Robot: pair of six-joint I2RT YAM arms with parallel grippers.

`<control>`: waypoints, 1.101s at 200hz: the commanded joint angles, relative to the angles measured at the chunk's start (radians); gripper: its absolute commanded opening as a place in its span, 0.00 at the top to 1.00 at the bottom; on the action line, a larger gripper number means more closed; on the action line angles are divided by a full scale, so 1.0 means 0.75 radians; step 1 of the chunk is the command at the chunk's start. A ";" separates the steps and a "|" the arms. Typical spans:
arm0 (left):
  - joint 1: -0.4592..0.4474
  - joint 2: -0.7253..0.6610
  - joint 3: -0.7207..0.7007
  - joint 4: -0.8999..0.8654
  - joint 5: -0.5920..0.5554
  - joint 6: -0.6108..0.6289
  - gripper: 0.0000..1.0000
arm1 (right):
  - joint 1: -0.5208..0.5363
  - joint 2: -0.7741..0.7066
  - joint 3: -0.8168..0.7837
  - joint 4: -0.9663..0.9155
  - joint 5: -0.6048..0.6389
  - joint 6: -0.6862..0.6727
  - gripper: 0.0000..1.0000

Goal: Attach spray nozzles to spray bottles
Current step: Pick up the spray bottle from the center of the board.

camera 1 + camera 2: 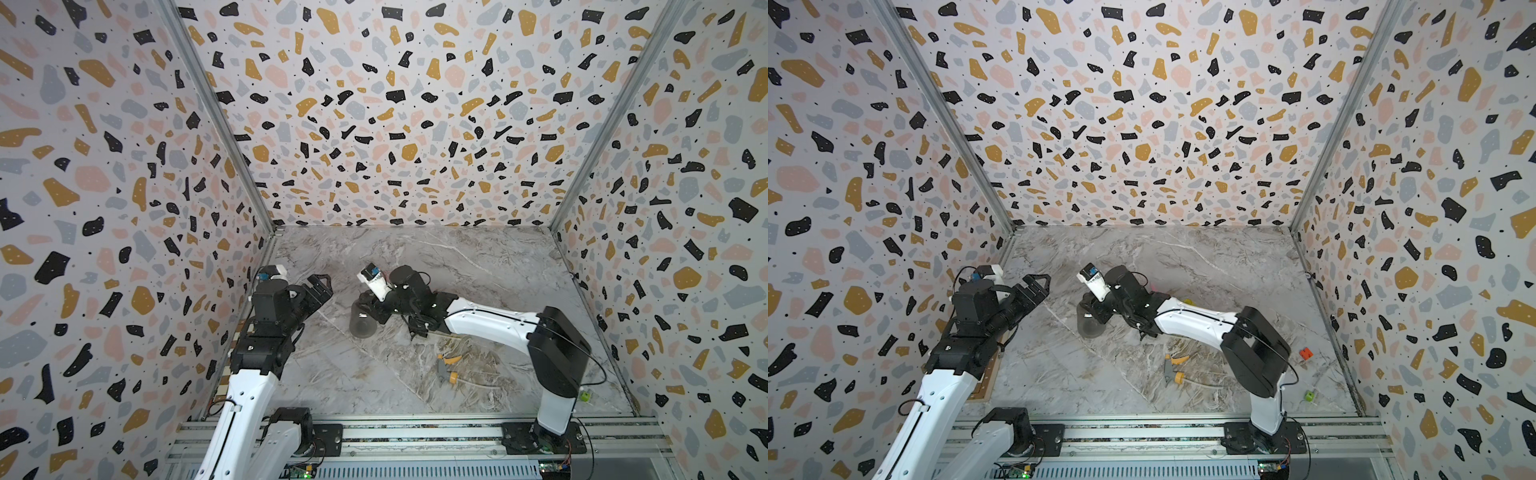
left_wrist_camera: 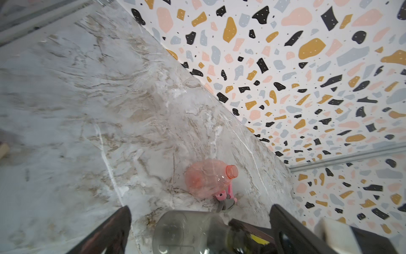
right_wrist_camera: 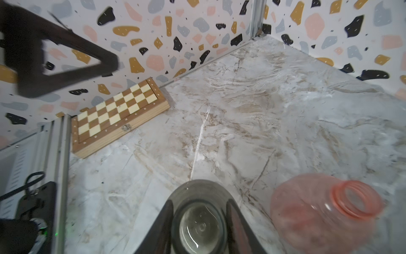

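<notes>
My right gripper [image 1: 371, 306] [image 3: 198, 222] is shut on the neck end of the smoky dark-grey spray bottle [image 1: 361, 323] [image 1: 1089, 322] [image 3: 198, 193]. The bottle is held roughly upright, clear of the marble, base down. My left gripper [image 1: 322, 286] [image 1: 1038, 284] [image 2: 200, 209] stands open a short way left of that base, holding nothing. The pink bottle [image 2: 206, 180] [image 3: 318, 211] lies on its side beyond, with the pink-and-grey nozzle [image 2: 224, 198] against it. The grey and yellow nozzle [image 1: 446, 368] [image 1: 1173, 368] lies near the front. A black piece with a thin tube [image 1: 417, 328] lies under the right arm.
A wooden chessboard box [image 3: 118, 116] lies against the left wall beneath the left arm. A small orange block [image 1: 1305, 353] and a green one [image 1: 585, 396] sit near the right wall. An aluminium rail [image 1: 415, 432] runs along the front edge. Patterned walls close in three sides.
</notes>
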 commanded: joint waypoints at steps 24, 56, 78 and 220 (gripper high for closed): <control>-0.008 0.047 -0.034 0.310 0.353 -0.029 0.01 | -0.135 -0.441 -0.251 0.047 -0.109 0.097 0.71; -0.111 0.086 -0.111 0.553 0.528 -0.065 0.01 | -0.283 -0.696 -0.432 0.065 -0.212 0.210 0.71; -0.244 0.121 -0.207 0.845 0.655 -0.118 0.01 | -0.388 -0.822 -0.500 0.082 -0.353 0.290 0.71; -0.530 0.132 -0.243 1.102 1.019 0.163 0.01 | -0.499 -1.224 -0.675 -0.023 -0.831 0.496 0.71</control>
